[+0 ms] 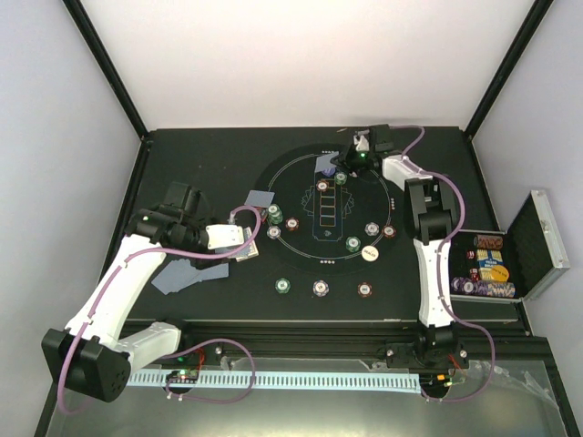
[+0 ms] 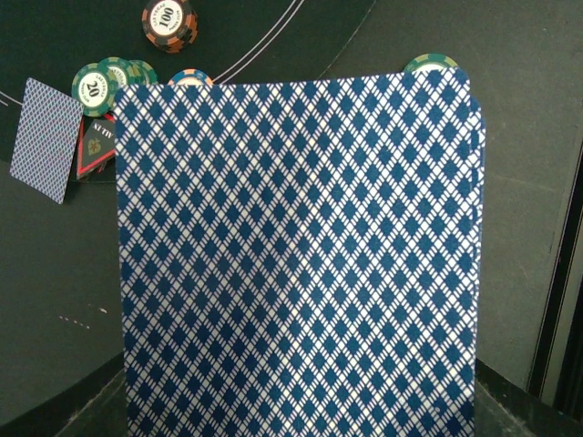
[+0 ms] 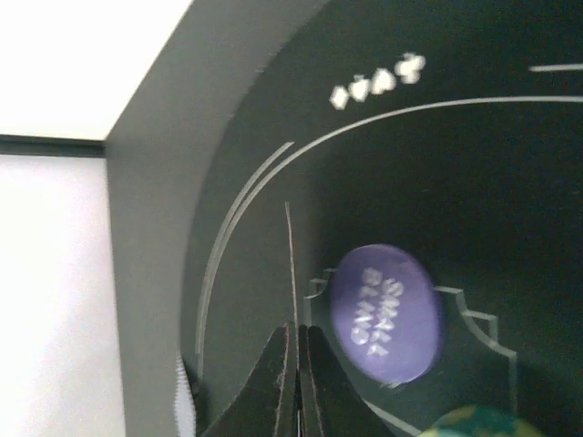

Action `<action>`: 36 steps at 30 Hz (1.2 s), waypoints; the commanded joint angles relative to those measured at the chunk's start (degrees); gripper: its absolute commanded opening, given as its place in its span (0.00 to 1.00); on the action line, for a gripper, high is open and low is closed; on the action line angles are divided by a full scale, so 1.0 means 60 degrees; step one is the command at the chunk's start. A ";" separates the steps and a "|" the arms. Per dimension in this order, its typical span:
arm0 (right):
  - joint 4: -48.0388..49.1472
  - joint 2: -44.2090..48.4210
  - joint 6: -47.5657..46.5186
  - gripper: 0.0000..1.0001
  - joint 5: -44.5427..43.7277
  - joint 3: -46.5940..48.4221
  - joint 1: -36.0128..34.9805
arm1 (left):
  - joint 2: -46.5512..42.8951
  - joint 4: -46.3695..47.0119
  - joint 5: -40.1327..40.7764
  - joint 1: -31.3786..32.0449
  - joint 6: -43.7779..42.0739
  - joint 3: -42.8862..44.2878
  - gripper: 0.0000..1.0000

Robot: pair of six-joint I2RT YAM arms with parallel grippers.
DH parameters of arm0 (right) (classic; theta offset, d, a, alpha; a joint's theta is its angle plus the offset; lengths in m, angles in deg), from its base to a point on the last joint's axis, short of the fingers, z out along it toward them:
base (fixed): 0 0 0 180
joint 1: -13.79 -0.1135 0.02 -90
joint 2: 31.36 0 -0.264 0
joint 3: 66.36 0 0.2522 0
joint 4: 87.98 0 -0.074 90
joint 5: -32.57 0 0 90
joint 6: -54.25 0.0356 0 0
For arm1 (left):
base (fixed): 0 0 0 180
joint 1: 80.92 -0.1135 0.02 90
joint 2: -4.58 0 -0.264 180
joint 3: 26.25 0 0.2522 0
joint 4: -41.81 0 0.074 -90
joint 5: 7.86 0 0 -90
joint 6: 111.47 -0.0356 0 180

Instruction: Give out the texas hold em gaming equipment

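1. Playing cards (image 2: 301, 264), blue diamond backs toward the lens, fill your left wrist view. The left gripper (image 1: 237, 240) has its jaws clamped on this stack, near the left edge of the table (image 1: 209, 155).
2. That table is black, with a round poker layout printed at its middle.
3. More loose cards (image 1: 187, 273) lie face down toward the near-left corner. One separate card (image 1: 260, 198) lies just beyond the left gripper.
4. Your right gripper (image 3: 296, 337) is at the table's far edge, its jaws pressed narrow on a single card (image 3: 291, 264), seen edge-on as a thin pale line.
5. A purple button (image 3: 387, 311), printed "small blind", lies flat just beside those jaws.
6. Beyond the held stack sit green chips (image 2: 100, 84), a red-brown chip (image 2: 169, 23) marked 100, and a red triangle marker (image 2: 94, 150).
7. A white button (image 1: 370, 252) lies right of the table's middle; a row of three chips (image 1: 321, 288) runs along the near side.
8. A silver case (image 1: 537, 246) stands open at the right edge, with more chips inside.
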 commanded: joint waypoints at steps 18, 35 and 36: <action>-0.2113 0.3578 -0.1766 0.50 -0.2171 -0.1946 0.0081 | -0.0190 -0.0405 -0.0285 -0.0015 0.0197 0.0725 0.01; 0.6045 0.9005 0.3385 0.82 -0.0088 -1.0450 -0.5340 | -0.0549 -0.0760 -0.0375 -0.0015 0.0030 0.0478 0.01; 0.6403 0.8951 0.3578 0.83 -0.0114 -1.0501 -0.5616 | -0.0541 -0.0767 -0.0364 -0.0015 0.0018 0.0482 0.02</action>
